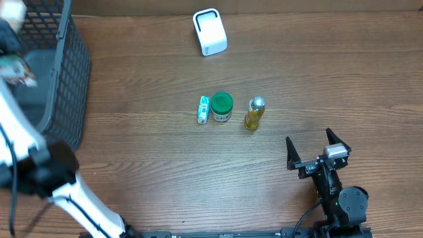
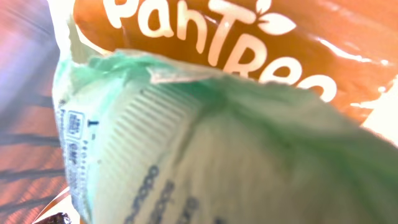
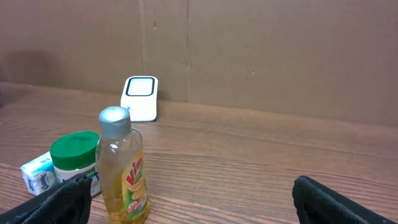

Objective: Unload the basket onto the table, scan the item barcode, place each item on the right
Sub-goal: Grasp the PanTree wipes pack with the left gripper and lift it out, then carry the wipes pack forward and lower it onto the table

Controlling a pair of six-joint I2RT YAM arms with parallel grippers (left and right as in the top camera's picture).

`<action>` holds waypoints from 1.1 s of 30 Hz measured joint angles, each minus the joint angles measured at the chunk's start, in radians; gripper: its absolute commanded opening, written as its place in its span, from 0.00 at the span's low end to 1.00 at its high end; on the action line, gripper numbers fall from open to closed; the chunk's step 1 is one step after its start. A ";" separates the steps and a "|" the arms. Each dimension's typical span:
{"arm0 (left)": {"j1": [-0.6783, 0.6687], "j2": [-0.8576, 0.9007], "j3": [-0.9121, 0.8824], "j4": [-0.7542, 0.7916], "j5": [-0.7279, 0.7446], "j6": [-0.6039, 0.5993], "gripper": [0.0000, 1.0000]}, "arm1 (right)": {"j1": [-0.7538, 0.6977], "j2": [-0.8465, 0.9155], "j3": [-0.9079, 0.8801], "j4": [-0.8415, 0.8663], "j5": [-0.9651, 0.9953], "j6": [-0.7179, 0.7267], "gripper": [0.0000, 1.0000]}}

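Pale green crinkled packet (image 2: 236, 149) with small print near dark mesh basket (image 1: 73, 66), far left corner of surface, against orange packet (image 2: 186, 37). Left gripper (image 1: 10, 46) jaws: cannot tell. Right gripper (image 1: 317, 149) jaws gaping wide.

**Glossy film shining against matt wood**

A crinkled packet (image 2: 249, 143), orange and pale green, is gleaming with a glossy plastic-film finish. The table (image 1: 330, 79) is showing brown wood grain, smooth and matt. The scanner (image 1: 210, 32) is sitting in smooth white plastic. In front of the scanner, a clear plastic bottle (image 1: 254, 114) is wearing a silvery cap, beside a jar (image 1: 221, 106) with a green plastic lid and a small printed box (image 1: 203, 109). Far left of the scanner, a basket (image 1: 73, 59) is showing dark wire mesh.
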 measured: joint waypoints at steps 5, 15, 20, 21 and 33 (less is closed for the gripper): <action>-0.005 -0.249 0.044 -0.040 0.122 -0.056 0.16 | 0.000 0.000 0.000 0.000 0.000 0.000 1.00; -0.213 -0.365 0.042 -0.233 0.221 -0.118 0.16 | 0.000 0.000 0.000 0.000 0.000 0.000 1.00; -0.348 -0.365 0.030 -0.333 0.205 -0.133 0.16 | 0.000 0.000 0.000 0.001 0.000 0.000 1.00; -0.371 -0.363 0.029 -0.350 0.201 -0.134 0.14 | 0.000 0.000 0.000 0.001 0.000 0.000 1.00; -0.597 -0.319 -0.093 -0.370 0.161 -0.214 0.13 | 0.000 0.000 0.000 0.000 0.000 0.000 1.00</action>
